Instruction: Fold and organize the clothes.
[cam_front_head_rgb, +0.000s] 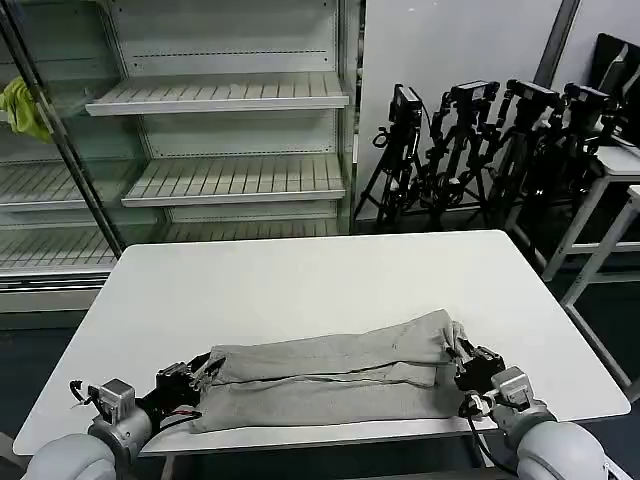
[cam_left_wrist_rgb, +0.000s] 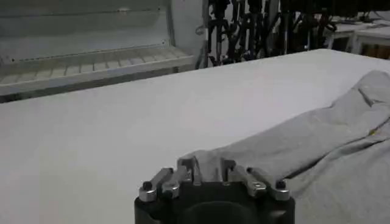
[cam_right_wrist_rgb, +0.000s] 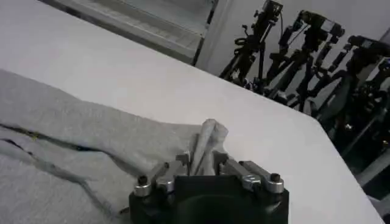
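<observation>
One grey shirt (cam_front_head_rgb: 330, 380) lies folded low on the desk (cam_front_head_rgb: 300, 280); left hand (cam_front_head_rgb: 205, 375) and right hand (cam_front_head_rgb: 458, 362) each grasp an end.

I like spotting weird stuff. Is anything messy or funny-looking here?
Nothing looks broken or spilled. The grey shirt lies in a long rumpled band near the table front edge, its ends pinched by the left gripper and right gripper.

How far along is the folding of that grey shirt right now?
One lengthwise fold looks done: the grey shirt lies as a long band near the table front edge. In hand: the left gripper and right gripper each pinch an end. Left: folding it shorter and setting it aside.
</observation>
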